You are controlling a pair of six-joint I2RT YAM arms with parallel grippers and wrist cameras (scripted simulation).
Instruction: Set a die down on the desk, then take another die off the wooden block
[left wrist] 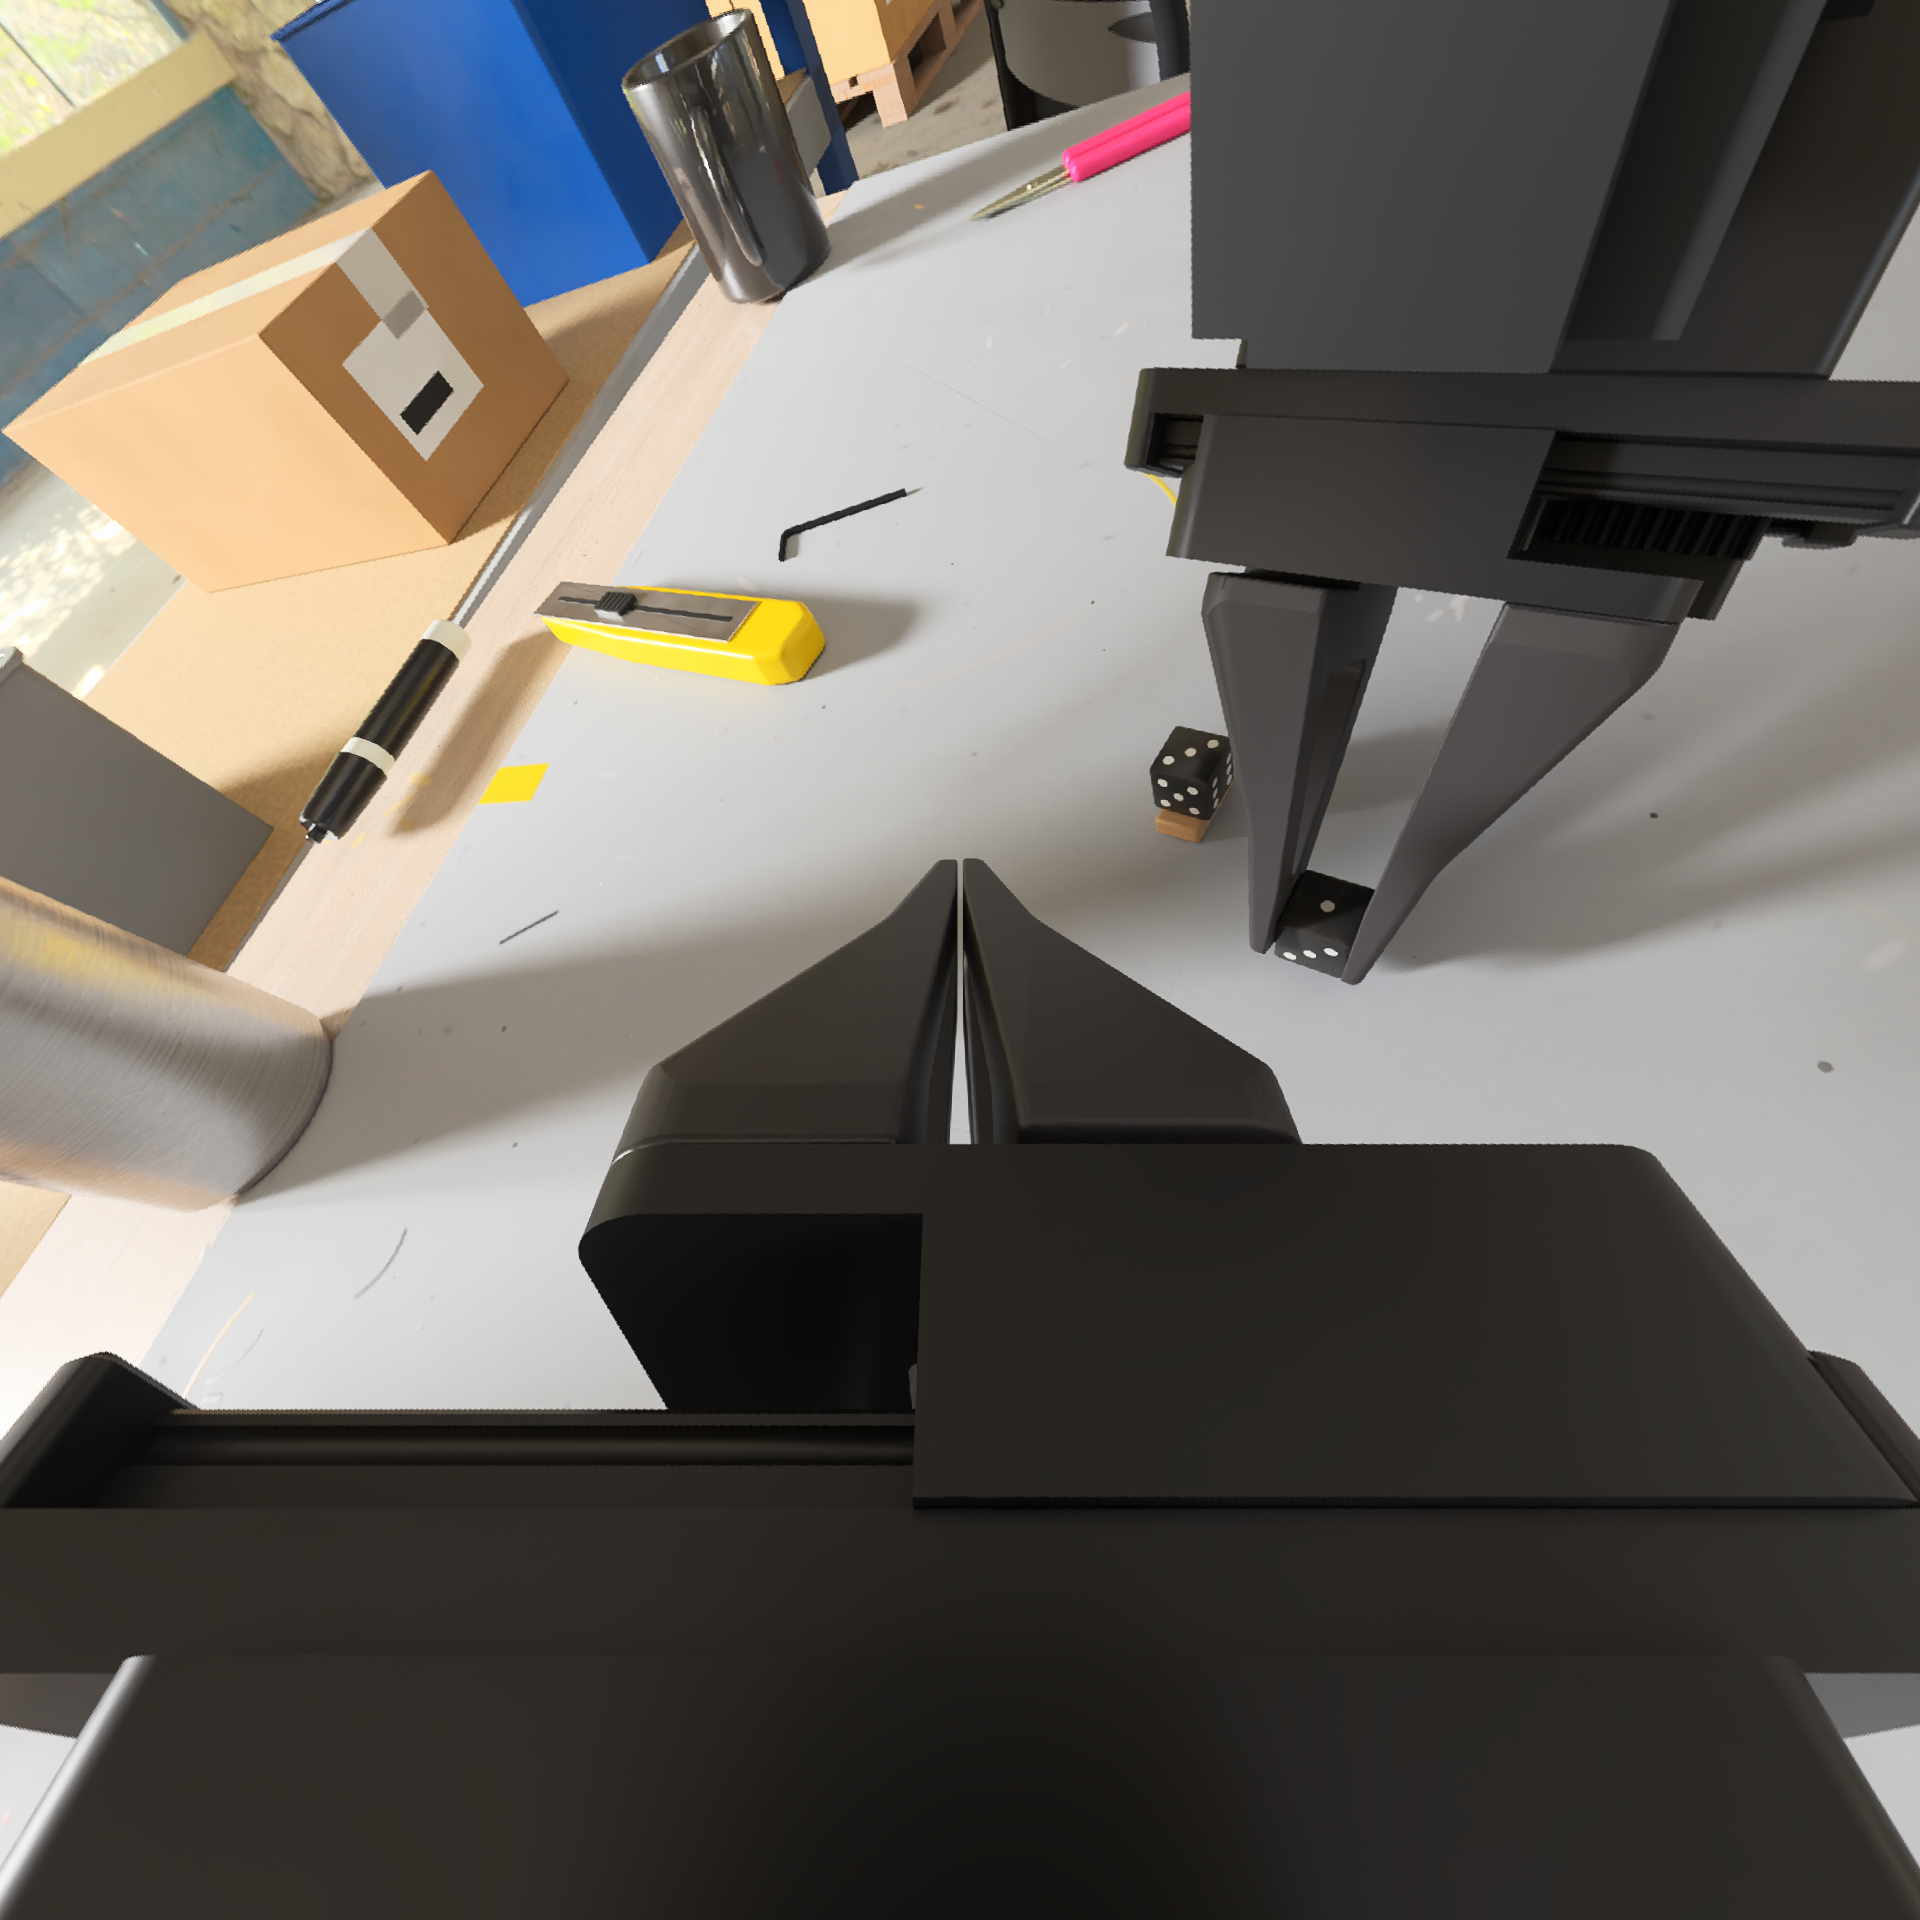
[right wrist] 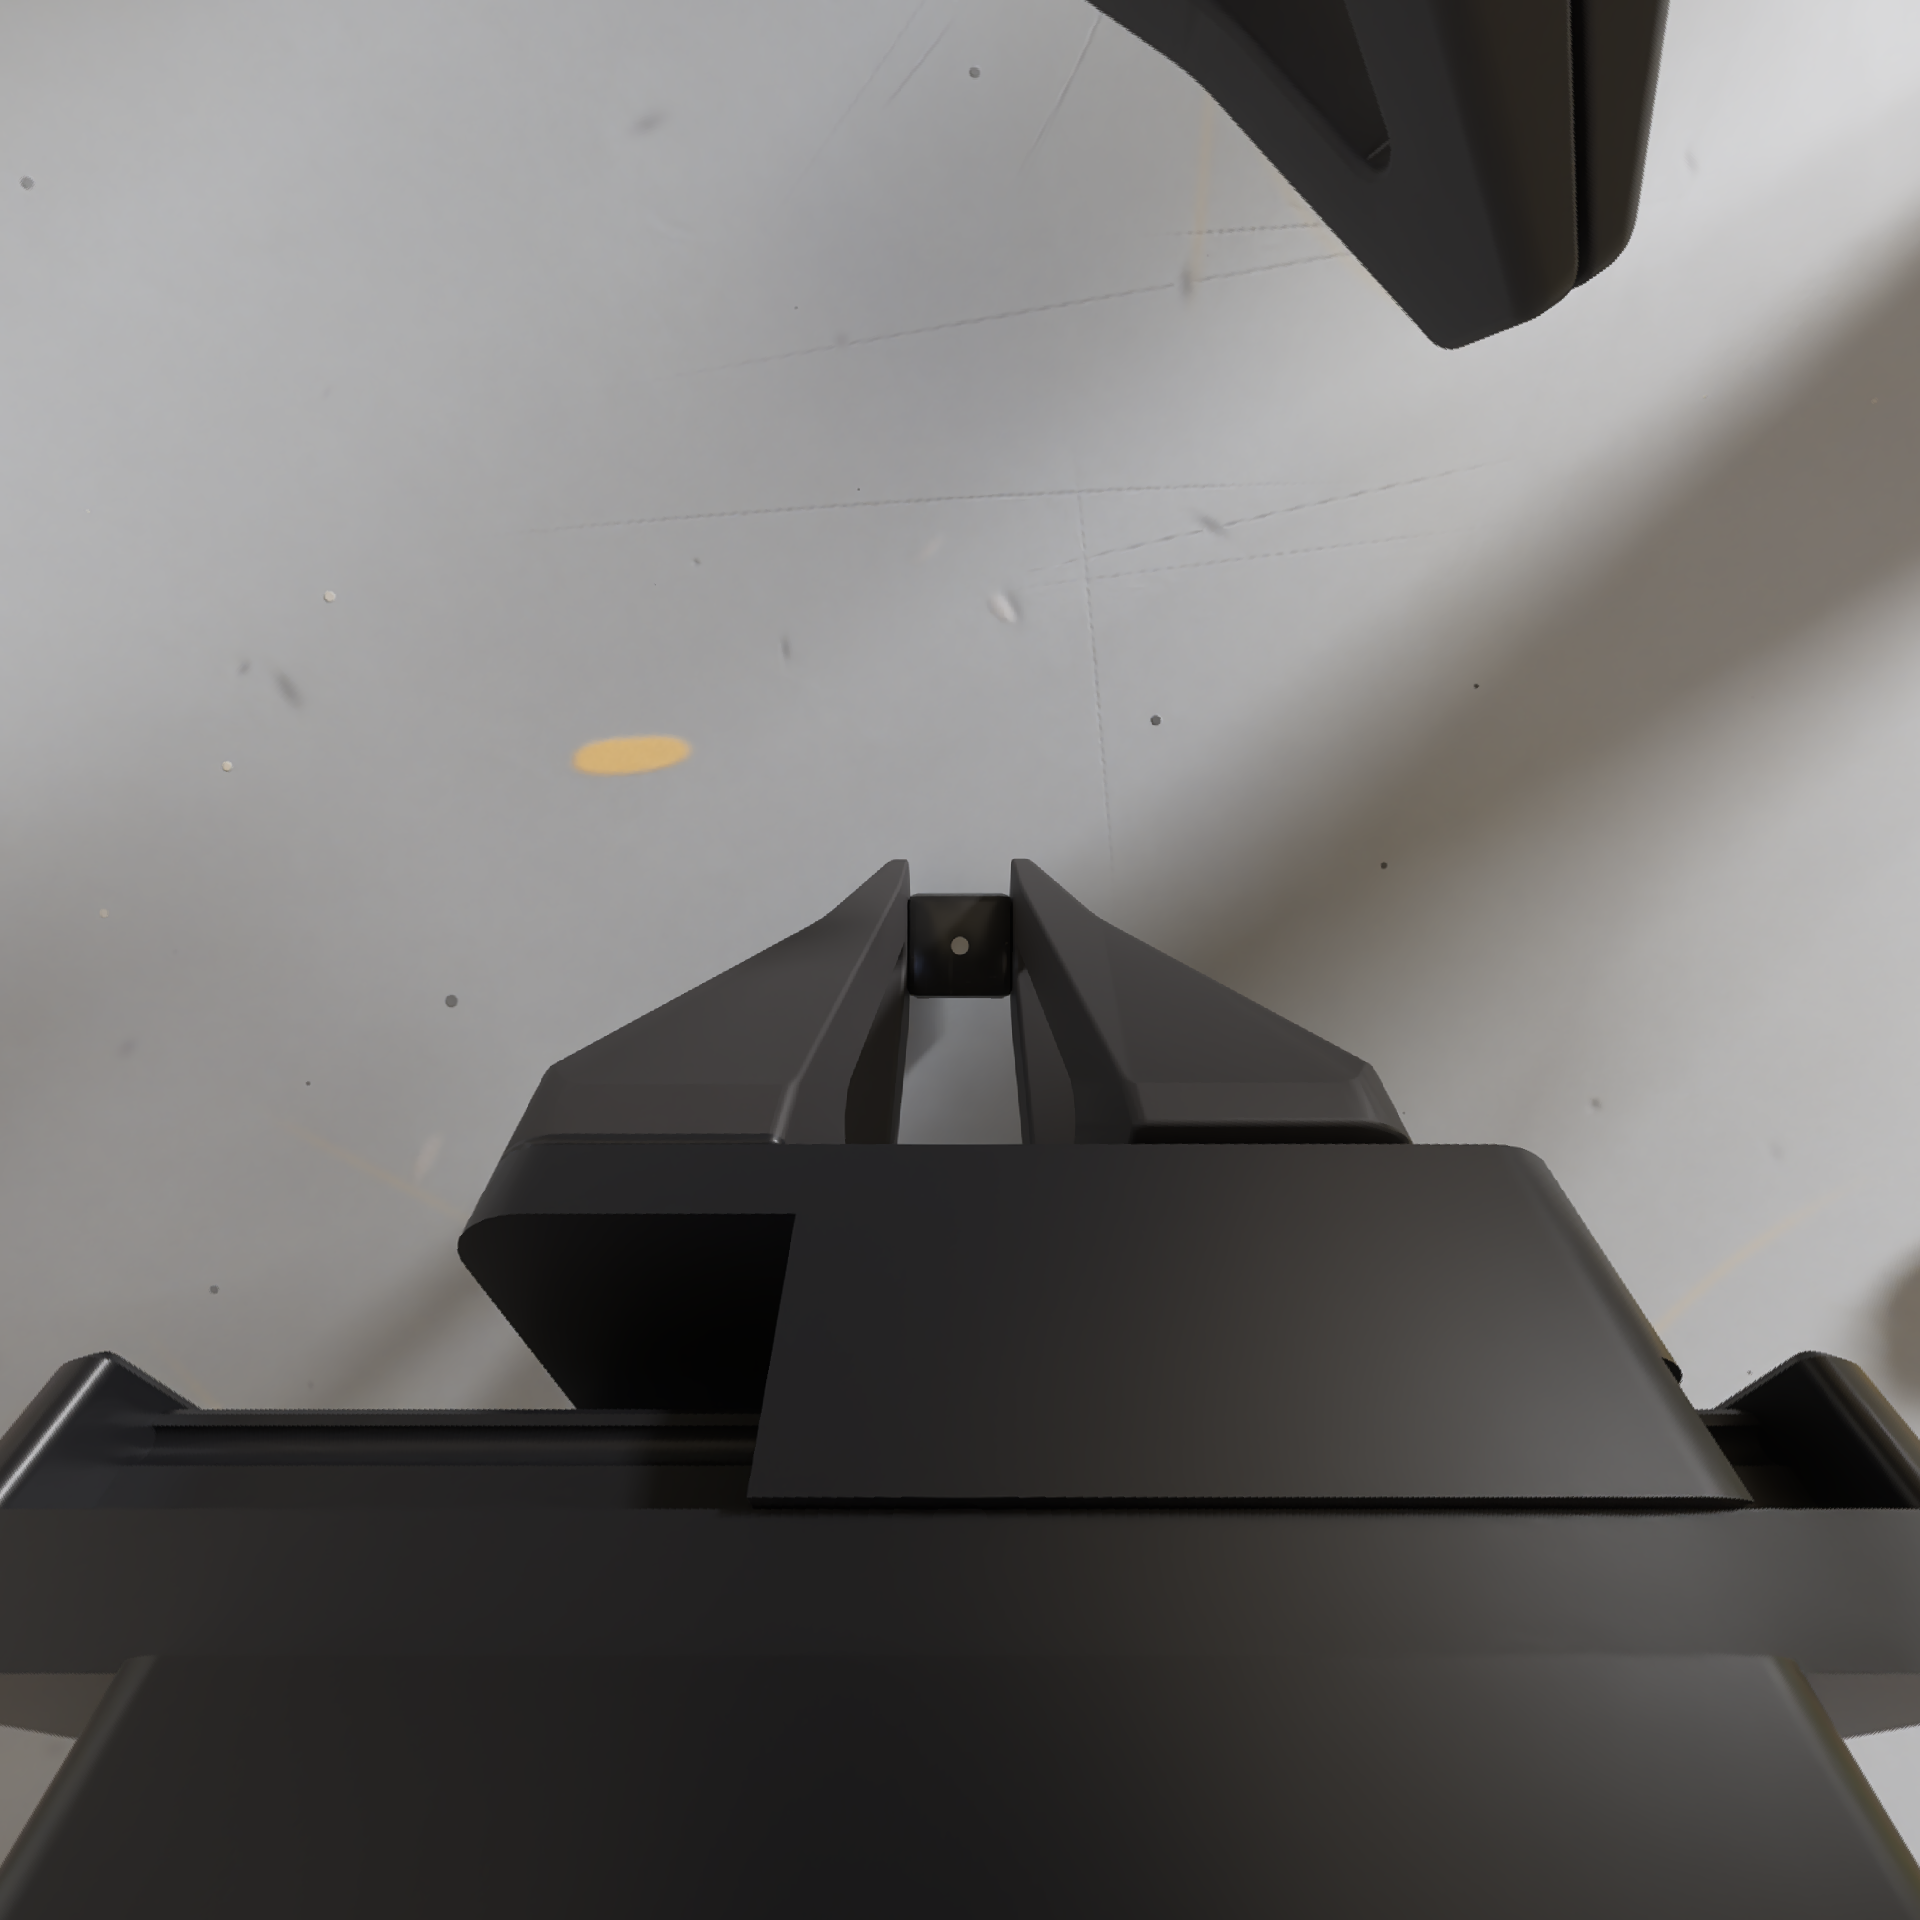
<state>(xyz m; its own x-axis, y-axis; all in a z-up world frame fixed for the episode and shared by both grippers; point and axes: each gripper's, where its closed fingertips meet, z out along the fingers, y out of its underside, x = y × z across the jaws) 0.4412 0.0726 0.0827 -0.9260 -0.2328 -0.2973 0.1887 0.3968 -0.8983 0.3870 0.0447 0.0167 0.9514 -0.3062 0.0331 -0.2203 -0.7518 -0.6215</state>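
Note:
In the left wrist view my right gripper (left wrist: 1311,951) points down at the grey desk (left wrist: 935,416) and is shut on a black die (left wrist: 1317,925) with white pips, at or just above the surface. Behind it a second black die (left wrist: 1190,771) sits on a small wooden block (left wrist: 1184,824). My left gripper (left wrist: 960,868) is shut and empty, hovering to the left of them. In the right wrist view my right gripper (right wrist: 960,883) grips the die (right wrist: 958,945) between its fingertips; the left gripper's fingers (right wrist: 1507,208) show at the top right.
A yellow utility knife (left wrist: 686,629), a black hex key (left wrist: 836,516), a black marker (left wrist: 384,727), a dark tumbler (left wrist: 727,156), a cardboard box (left wrist: 301,384), a pink-handled tool (left wrist: 1127,140) and a metal cylinder (left wrist: 135,1070) lie to the left and back.

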